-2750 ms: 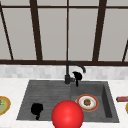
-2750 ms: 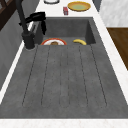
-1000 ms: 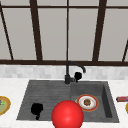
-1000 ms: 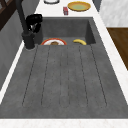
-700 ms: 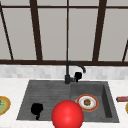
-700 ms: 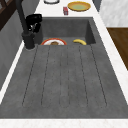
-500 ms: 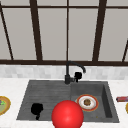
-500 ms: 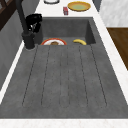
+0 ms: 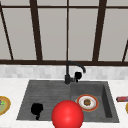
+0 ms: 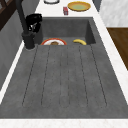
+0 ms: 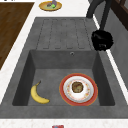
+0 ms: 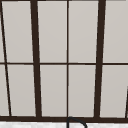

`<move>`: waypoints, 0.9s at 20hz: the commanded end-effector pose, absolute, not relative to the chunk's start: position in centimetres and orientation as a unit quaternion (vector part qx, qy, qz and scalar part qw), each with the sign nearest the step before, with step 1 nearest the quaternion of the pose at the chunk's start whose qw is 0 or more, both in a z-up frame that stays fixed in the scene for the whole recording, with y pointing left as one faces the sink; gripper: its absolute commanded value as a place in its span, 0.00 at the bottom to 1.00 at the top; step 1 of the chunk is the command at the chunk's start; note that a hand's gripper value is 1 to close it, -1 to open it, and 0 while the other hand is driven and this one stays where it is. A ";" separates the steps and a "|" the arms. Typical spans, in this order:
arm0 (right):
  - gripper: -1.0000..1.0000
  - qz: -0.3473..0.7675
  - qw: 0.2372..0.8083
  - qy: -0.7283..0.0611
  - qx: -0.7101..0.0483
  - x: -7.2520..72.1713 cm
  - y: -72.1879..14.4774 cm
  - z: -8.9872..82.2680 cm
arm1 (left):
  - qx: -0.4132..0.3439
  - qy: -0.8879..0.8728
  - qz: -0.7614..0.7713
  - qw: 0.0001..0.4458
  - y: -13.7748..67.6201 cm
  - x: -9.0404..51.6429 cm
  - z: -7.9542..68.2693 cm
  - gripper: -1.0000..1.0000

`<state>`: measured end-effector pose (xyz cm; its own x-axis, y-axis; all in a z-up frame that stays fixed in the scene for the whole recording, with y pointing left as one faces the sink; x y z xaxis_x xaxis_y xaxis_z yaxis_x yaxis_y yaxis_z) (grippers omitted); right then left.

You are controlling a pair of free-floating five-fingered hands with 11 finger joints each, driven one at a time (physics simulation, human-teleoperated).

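At the faucet (image 9: 67,75), just to the right of its column, sits your right hand (image 9: 78,75). It is a dark mass level with the spout's base and hard against the lever side; the left side view puts it (image 10: 33,21) against the column above the basin's back wall, and the right side view shows it (image 11: 101,40) over the back rim beside the faucet (image 11: 106,12). Note: black on black, so you cannot tell whether it is closed on the lever or only lying against it. Judgement: confirm contact from the right side view before you put any force in, then move in a small, slow arc about the column, because a sideways shove would likely slip off. Keep the wrist above the rim. Directly below, in the basin, are the plate (image 11: 78,87) with a brown morsel on it and, well apart towards the front wall, a banana (image 11: 37,93). The left hand (image 9: 37,109) hangs over the drainboard (image 10: 65,75) near its front edge, grip unreadable. A red ball (image 9: 67,115) shows in front of the sink.
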<state>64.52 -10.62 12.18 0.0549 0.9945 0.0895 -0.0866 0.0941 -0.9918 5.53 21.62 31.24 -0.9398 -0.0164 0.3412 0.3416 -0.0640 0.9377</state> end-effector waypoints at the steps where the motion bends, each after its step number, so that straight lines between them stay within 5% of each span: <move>1: 1.00 0.487 0.549 -0.485 -0.475 66.1 -7.5 12.2 | -0.121 -0.673 -0.719 0.124 21.6 5.5 31.2 0.50; 18: 1.00 0.494 0.541 -0.473 -0.489 66.1 -7.3 12.4 | -0.121 -0.673 -0.719 0.124 21.6 5.5 31.2 0.50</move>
<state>64.56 -10.33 12.36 0.0660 0.9963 0.0556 -0.0834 0.0610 -0.9946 5.53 21.62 31.24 -0.9398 -0.0164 0.3412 0.3416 -0.0640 0.9377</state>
